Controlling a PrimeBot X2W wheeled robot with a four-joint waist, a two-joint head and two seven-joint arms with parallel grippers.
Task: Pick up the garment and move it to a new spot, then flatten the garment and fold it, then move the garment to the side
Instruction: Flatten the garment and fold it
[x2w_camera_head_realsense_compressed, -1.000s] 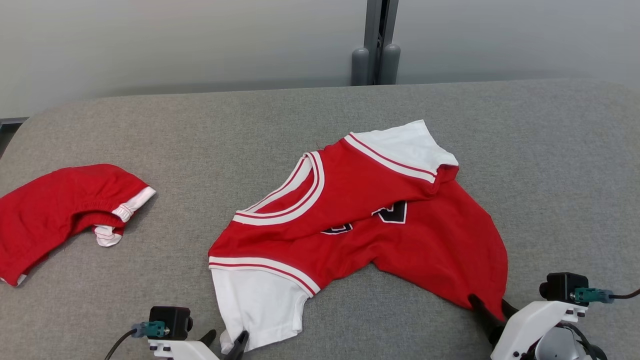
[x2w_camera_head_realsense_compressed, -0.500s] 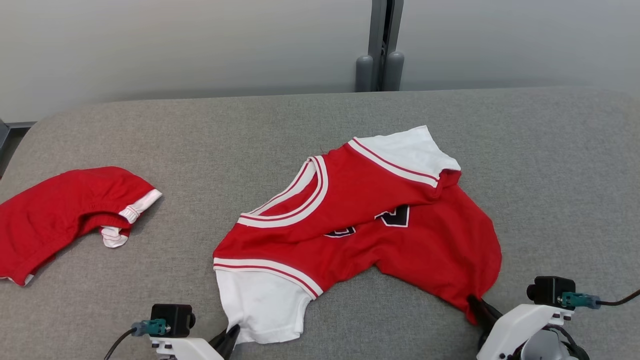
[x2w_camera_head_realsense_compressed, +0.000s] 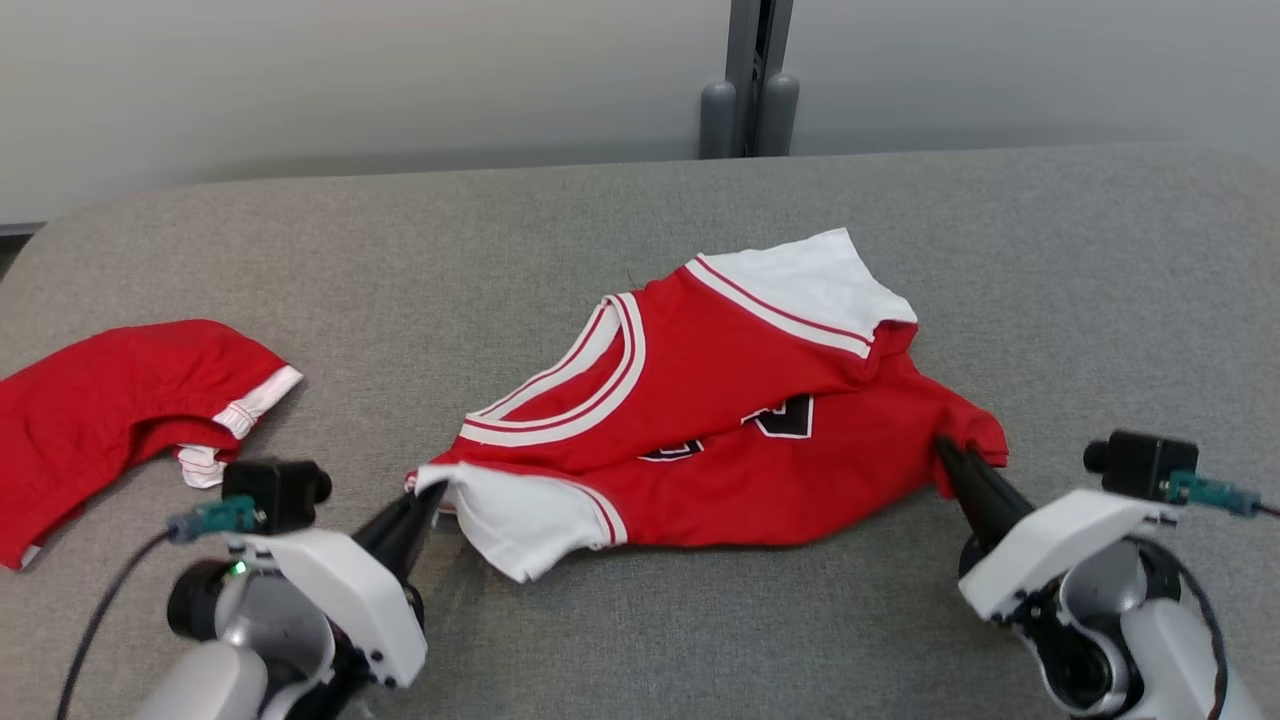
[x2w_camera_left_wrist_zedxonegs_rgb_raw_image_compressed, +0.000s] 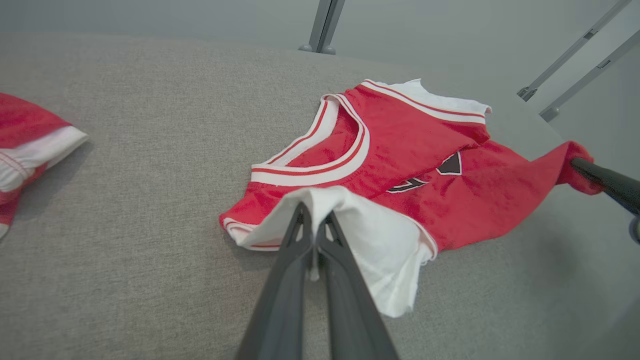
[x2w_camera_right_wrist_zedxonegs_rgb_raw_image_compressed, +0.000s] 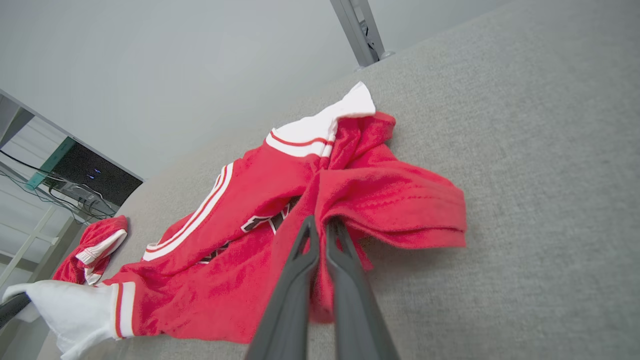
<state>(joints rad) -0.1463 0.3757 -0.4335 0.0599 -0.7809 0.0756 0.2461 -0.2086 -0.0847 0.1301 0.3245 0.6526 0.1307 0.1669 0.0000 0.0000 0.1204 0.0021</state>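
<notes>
The garment (x2w_camera_head_realsense_compressed: 730, 400) is a red jersey with white sleeves, striped trim and black lettering, crumpled in the middle of the grey surface. My left gripper (x2w_camera_head_realsense_compressed: 432, 492) is shut on its near white sleeve (x2w_camera_left_wrist_zedxonegs_rgb_raw_image_compressed: 370, 240), lifting that edge; the left wrist view shows the cloth pinched at the left gripper (x2w_camera_left_wrist_zedxonegs_rgb_raw_image_compressed: 314, 212). My right gripper (x2w_camera_head_realsense_compressed: 945, 447) is shut on the red hem corner at the garment's right, raised off the surface. The right wrist view shows red cloth (x2w_camera_right_wrist_zedxonegs_rgb_raw_image_compressed: 380, 200) bunched over the tips of the right gripper (x2w_camera_right_wrist_zedxonegs_rgb_raw_image_compressed: 320, 222). The far white sleeve (x2w_camera_head_realsense_compressed: 815, 285) lies flat.
A second red piece with white cuffs (x2w_camera_head_realsense_compressed: 110, 410) lies at the left of the grey padded surface (x2w_camera_head_realsense_compressed: 1100, 300). A grey post (x2w_camera_head_realsense_compressed: 750, 80) stands behind the far edge, against a pale wall. Shelving and cables show beyond the left end in the right wrist view.
Both grippers closed on the garment's near corners, then rose and moved forward, dragging the white sleeve and the red hem inward and up. The head camera shifted slightly.
</notes>
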